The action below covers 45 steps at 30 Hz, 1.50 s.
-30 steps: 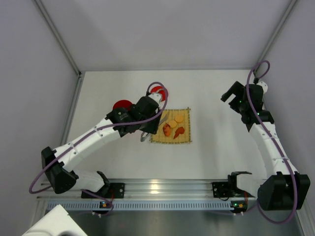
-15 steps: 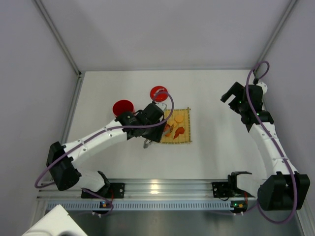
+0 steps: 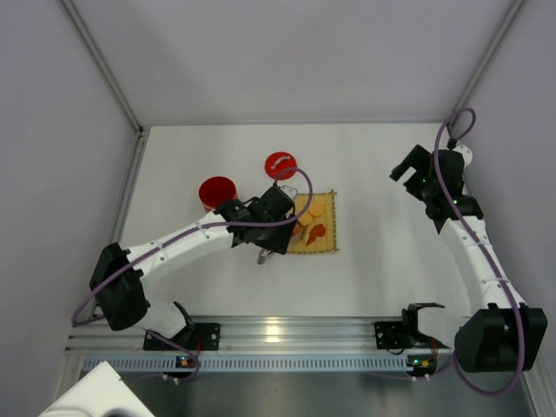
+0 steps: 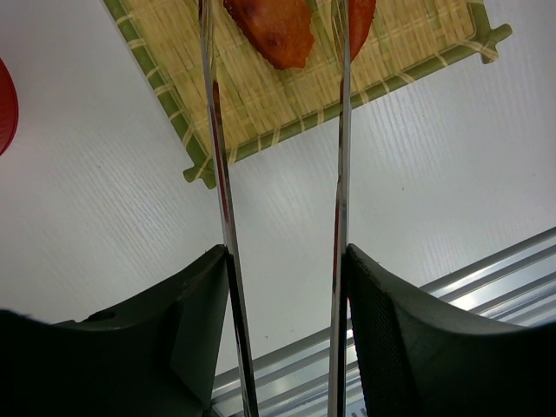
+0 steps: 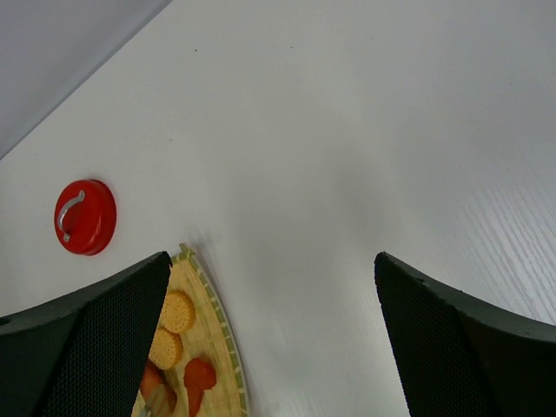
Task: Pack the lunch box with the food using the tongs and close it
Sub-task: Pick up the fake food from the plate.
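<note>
Lowered, left gripper is now over the mat, clamped on the tongs, whose 2 arms straddle a reddish-brown chunk; right gripper hangs wide open, empty, far right

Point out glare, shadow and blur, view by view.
Top external: bright glare spot on the metal rail. Left wrist: sharp; the tongs carry red reflections of the food. Right wrist: soft shadow beside the mat, its own fingers dark.
</note>
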{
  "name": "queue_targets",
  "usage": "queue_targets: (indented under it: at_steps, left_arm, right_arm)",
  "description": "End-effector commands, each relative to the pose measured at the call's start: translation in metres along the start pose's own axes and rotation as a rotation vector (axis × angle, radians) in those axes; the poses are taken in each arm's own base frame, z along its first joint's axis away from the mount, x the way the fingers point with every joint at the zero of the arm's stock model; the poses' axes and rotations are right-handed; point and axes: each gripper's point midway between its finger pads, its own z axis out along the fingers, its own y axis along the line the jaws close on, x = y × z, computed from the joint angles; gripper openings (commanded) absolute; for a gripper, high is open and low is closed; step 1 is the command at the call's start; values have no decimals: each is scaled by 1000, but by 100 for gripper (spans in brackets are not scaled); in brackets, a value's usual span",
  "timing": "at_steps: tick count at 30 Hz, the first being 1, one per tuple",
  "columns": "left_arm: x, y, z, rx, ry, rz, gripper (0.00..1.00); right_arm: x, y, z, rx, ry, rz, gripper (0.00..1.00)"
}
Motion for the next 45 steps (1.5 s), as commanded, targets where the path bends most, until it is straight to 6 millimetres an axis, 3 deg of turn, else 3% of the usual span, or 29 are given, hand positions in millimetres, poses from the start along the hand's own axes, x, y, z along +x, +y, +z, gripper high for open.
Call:
queue_targets:
  at_steps: [1,10,17,25,38,45]
  left_arm:
    - [-11,-3,2,2,-49,-13,59]
    - [-5,1,6,-17,-30,-14,52]
    - [-7,1,2,-16,-38,-13,42]
    - [-27,7,-26,-44,-113,-10,38]
    - [-42,12,-50,-66,-172,-16,37]
    - [-59,23,-80,-108,-246,-15,38]
  right_arm:
    - [-10,7,-3,-30,-57,-15,100]
    - [-9,6,-1,-30,-55,-14,100]
    - [-10,7,-3,-34,-61,-14,100]
    - [-11,7,-3,-34,-60,-11,100]
    - [-11,8,-3,-36,-60,-11,99]
    - [-13,9,-3,-38,-64,-11,99]
